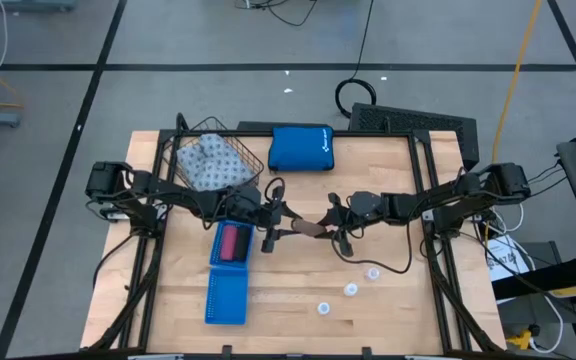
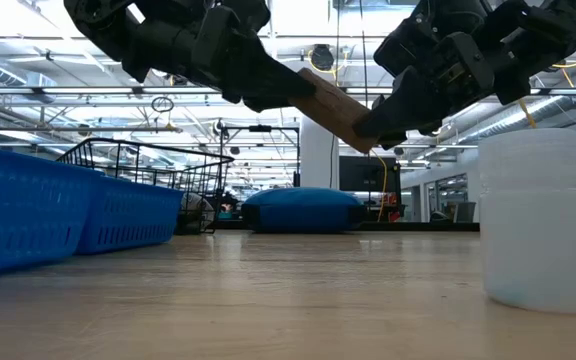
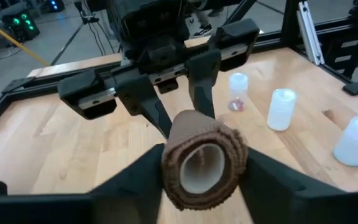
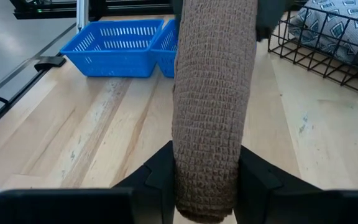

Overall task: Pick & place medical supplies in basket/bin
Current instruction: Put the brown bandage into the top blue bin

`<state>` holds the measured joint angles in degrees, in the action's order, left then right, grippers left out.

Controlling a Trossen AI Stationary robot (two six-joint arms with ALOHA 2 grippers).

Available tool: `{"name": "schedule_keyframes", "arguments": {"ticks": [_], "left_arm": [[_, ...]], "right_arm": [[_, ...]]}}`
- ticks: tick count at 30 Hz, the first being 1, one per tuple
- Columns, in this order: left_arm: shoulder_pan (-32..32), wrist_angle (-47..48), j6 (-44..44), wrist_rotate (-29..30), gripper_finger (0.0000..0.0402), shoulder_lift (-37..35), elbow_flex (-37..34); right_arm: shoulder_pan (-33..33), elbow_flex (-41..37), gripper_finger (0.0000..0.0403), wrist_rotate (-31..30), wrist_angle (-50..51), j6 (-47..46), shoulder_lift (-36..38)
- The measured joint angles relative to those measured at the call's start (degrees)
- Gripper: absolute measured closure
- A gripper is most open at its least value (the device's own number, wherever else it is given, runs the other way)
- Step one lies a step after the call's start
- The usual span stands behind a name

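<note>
A brown roll [image 1: 313,228] hangs in mid-air over the middle of the table, between my left gripper [image 1: 290,224] and my right gripper [image 1: 332,222], both shut on it. It lies roughly along the line between the two arms, tilted in the low view [image 2: 333,105]. The pale patterned fabric pack [image 1: 208,165] lies inside the dark wire basket [image 1: 253,168] at the far left. A pink roll [image 1: 232,243] lies in the far compartment of the blue tray [image 1: 226,300]. Three small white bottles [image 1: 350,290] stand on the table at the near right. My left gripper [image 3: 204,155] has the roll's open end [image 3: 229,144] pinched between its two fingers [image 3: 135,180], one on each side. The fingers come nearly level from the table's left and lie along the roll, which is clear of the table. My right gripper [image 4: 207,152] pinches the roll's other end [image 4: 207,186] between its two fingers [image 4: 157,177]. They come nearly level from the table's right, along the roll. The roll reaches away from them toward the left arm, lifted clear of the table.
A bright blue zip pouch [image 1: 301,148] lies at the far middle edge, beside the basket. Bare wood lies under the two grippers and at the near middle. Dark frame bars [image 1: 423,190] run along both sides of the table.
</note>
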<state>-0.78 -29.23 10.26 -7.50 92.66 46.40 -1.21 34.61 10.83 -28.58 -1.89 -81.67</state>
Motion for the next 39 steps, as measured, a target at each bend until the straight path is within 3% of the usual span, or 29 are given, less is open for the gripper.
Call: {"name": "schedule_keyframes", "arguments": {"ticks": [5,9,16,19,22,25,28,34,39], "left_arm": [[0.42,-1.65,-1.52,-0.34,0.0308,0.0,-0.07],[0.68,-1.02,-3.93,-0.67,0.0348,-0.65,-0.07],[1.3,5.54,-2.75,7.14,0.0353,-8.48,-1.46],[2.46,1.78,-2.66,7.56,0.0353,-12.19,-4.94],[3.99,-8.55,-3.64,6.27,0.0353,-14.56,-10.37],[5.62,-21.72,-7.91,6.33,0.0353,-14.65,-15.51],[6.07,-30.62,-10.59,6.33,0.0352,-14.63,-18.41],[4.86,-35.67,-7.85,5.2,0.0354,-14.73,-18.67],[5.27,-35.08,-9.94,4.58,0.0351,-14.71,-18.69]], "right_arm": [[0.0,0.0,0.0299,-0.06,-0.19,-0.04,0.02],[0.0,0.0,0.0289,-1.55,-0.1,0.08,0.14],[0.0,0.12,0.0245,-12.11,15.54,4.14,10.18],[-0.02,-0.32,0.023,-15.68,22.41,4.11,14.36],[-0.02,-1.14,0.0221,-18.6,22.95,2.69,18.35],[-0.02,-4.44,0.0218,-20.52,17.53,2.37,19.54],[0.14,-7.79,0.0218,-21.31,2.22,4.09,19.41],[1.28,-12.37,0.0218,-21.25,-25.56,8.2,13.9],[2.58,-9.49,0.0209,-20.13,-32.07,10.52,8.46]]}}
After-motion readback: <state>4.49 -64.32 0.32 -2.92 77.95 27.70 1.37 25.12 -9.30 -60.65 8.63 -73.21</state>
